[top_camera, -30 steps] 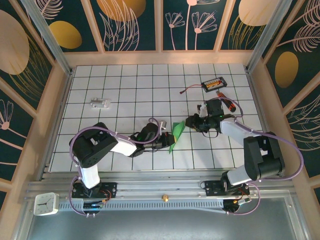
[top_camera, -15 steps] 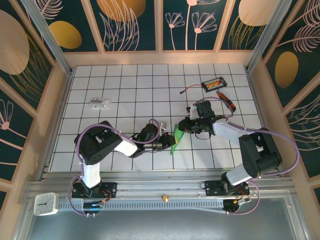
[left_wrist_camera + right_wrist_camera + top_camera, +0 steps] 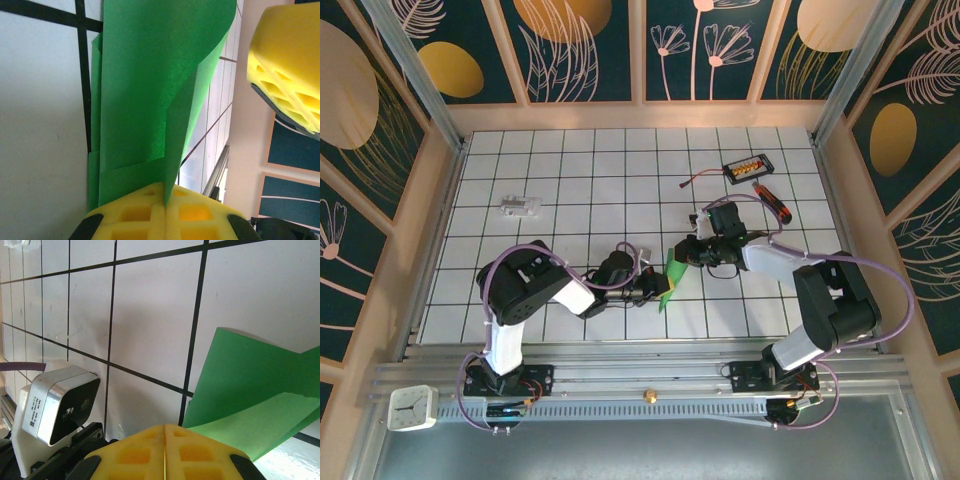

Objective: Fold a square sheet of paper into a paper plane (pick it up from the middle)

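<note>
Our right fingers [image 3: 135, 455] have swung toward nine o'clock and pressed together just beside the paper [image 3: 150, 75]; our left fingers [image 3: 135, 212] pinch it from eight o'clock.

White gridded table [image 3: 570, 160], screwdriver [image 3: 773, 204], black box [image 3: 747, 167]

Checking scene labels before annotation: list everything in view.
sheet of paper: 1, bright green, partly folded, mid-table between the grippers
box: 1, black with orange parts, far right
screwdriver: 1, black and orange, just nearer than the box
small part: 1, white-silver, left side
clock: 1, white, near-left corner
table: 1, white, black grid
left gripper: yellow pads, shut on the sheet of paper
right gripper: yellow pads, shut, beside it
</note>
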Controlling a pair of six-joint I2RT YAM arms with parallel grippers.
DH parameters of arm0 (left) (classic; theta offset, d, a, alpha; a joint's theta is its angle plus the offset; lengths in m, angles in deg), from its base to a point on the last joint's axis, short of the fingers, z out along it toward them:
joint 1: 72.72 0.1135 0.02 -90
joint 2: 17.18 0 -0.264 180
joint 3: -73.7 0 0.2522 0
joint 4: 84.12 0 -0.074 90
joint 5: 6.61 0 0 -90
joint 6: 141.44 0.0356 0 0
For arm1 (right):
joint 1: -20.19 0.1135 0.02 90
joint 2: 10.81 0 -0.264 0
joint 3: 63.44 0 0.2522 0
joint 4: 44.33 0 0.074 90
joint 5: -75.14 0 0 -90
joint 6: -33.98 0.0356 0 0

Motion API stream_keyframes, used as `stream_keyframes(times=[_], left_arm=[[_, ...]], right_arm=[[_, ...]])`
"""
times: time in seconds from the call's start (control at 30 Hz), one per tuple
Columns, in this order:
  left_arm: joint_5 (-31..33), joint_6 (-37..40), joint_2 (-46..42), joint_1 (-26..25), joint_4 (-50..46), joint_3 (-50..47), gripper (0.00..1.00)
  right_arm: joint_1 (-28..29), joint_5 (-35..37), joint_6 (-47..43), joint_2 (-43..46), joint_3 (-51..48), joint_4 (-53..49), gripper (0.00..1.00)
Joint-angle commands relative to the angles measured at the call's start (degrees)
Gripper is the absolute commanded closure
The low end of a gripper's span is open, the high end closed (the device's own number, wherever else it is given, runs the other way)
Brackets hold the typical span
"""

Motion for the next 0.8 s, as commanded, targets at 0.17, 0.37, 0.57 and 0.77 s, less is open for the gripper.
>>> stream_keyframes(times=[0.17, 0.37, 0.57, 0.77], left_arm=[[-0.9, -2.9, 1.9, 0.4, 5.1, -1.4, 1.00], [-0.1, -3.9, 2.0, 0.4, 5.8, -2.4, 1.00], [0.1, -5.3, 2.7, 0.4, 7.3, -3.1, 1.00], [0.4, -5.3, 2.4, 0.4, 6.9, -3.3, 1.00]], right_arm=[[1.3, -0.4, -1.7, -1.6, -0.3, 1.8, 0.92], [1.6, -0.6, -1.7, -2.4, -0.5, 2.0, 0.93], [1.7, -0.6, -2.3, -1.9, -0.7, 1.3, 0.94], [1.8, -1.1, -2.6, 0.3, -2.5, 1.1, 0.94]])
